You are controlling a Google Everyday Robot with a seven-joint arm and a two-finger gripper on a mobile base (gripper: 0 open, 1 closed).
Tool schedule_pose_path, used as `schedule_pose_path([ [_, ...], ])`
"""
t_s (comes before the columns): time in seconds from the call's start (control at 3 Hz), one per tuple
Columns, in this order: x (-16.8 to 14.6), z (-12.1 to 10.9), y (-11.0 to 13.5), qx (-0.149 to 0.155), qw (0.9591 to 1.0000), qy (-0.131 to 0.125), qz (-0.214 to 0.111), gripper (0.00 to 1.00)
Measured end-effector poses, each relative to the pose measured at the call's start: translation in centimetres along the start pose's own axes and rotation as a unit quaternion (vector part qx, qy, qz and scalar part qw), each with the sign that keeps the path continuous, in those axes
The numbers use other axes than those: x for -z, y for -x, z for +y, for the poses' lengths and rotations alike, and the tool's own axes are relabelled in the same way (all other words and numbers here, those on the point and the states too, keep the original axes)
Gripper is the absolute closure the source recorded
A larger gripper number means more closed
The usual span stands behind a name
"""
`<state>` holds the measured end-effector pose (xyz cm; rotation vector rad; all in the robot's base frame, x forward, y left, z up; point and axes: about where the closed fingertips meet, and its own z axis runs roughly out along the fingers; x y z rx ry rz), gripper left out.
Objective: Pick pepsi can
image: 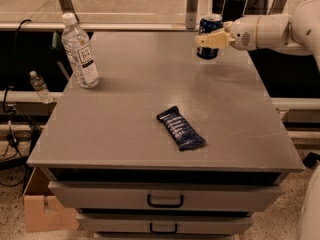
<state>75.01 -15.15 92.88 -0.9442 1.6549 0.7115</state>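
The pepsi can [210, 24] is dark blue with a silver top, at the far right of the grey table [125, 114] near its back edge. My gripper [204, 40] reaches in from the right on a white arm [270, 31]. Its cream fingers [215, 39] are closed across the can's middle. The can is upright and seems to hang just above the table, with a dark shadow under it.
A clear water bottle [80, 51] stands at the table's back left. A flat dark blue snack bar wrapper [180, 129] lies mid-table towards the front. Drawers [165, 199] sit under the tabletop. A small bottle [39, 86] and a cardboard box [42, 209] are off to the left.
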Motion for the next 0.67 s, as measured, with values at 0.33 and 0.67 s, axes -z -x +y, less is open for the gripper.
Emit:
schedule_pose_path([
  [0.33,0.6,6.0,1.6,0.006,0.9964,0.084,-0.006,1.0],
  [0.67,0.6,7.5,1.6,0.006,0.9941,0.108,-0.002,1.0],
])
